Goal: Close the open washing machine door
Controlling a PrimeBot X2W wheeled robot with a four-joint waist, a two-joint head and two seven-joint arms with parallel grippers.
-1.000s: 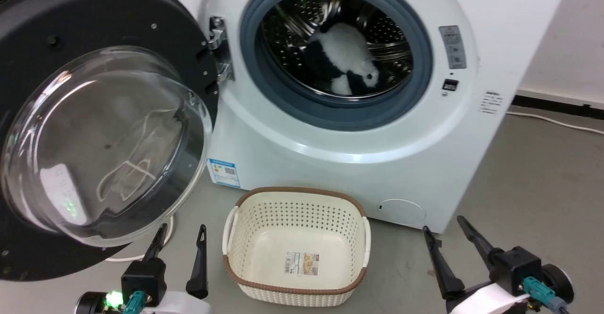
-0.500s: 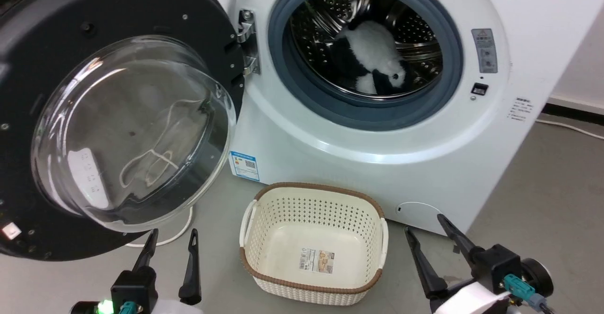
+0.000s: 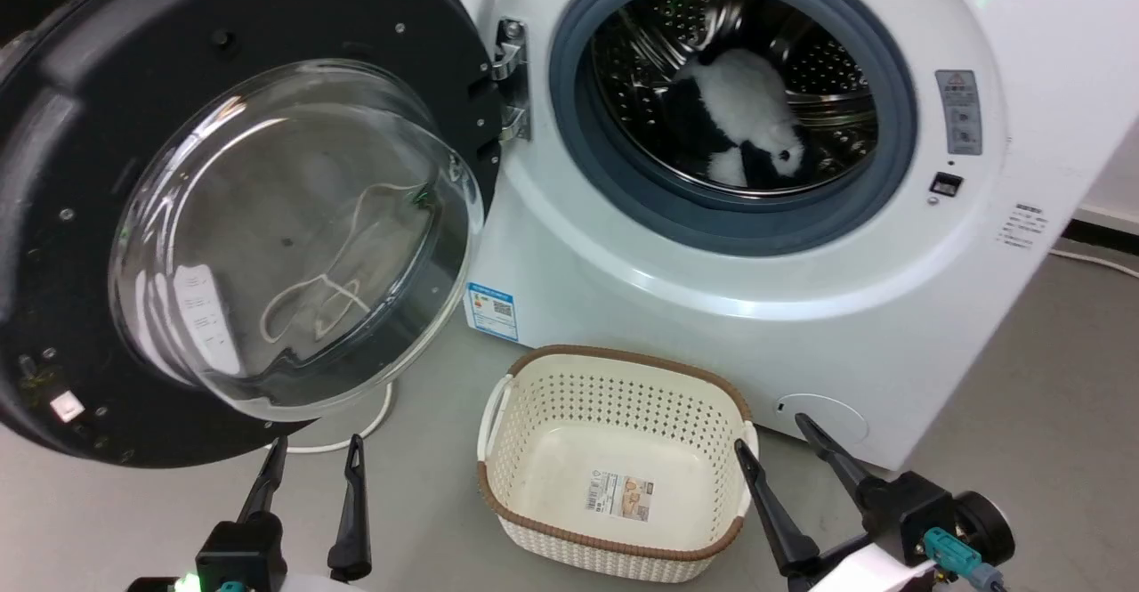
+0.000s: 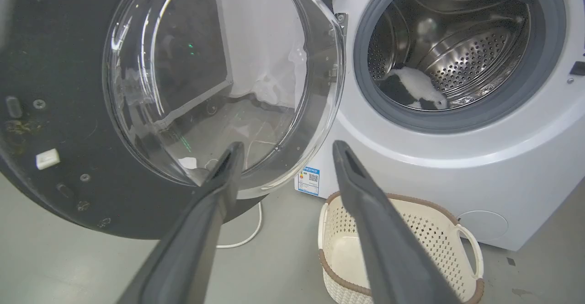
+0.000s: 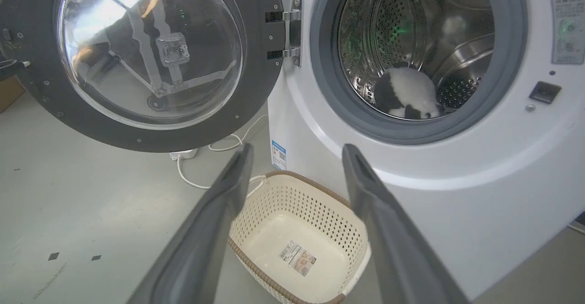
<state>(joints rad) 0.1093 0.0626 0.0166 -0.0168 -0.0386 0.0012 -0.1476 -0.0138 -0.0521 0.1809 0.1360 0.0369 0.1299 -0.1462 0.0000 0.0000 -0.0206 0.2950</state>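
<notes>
Nothing done yet, folks: the washing machine door stands swung wide open on its hinge, up and ahead of the left end effector, with nothing touching it. The washing machine sits ahead of and above the right end effector, its drum fully exposed.

Both end effectors hang low over the floor, fingers spread apart and holding nothing. In the left wrist view the glass bowl looms just beyond the left fingers, near but not in contact. So the left one looks the better placed to make the push.

All the work is left, I'd say: get behind or against the black rim, sweep the door round to the right across the opening, and press it until it latches.

Now the count:
- One washing machine and one door on one hinge.
- One black-and-white plush toy, lying in the drum well beyond both end effectors.
- One empty laundry basket on the floor between the two end effectors, nearer the right one.
- One white cable, trailing on the floor just ahead of the left end effector.
- Two end effectors, two dark fingers each.

The basket sits below the door's swing, so it looks unlikely to block it.
</notes>
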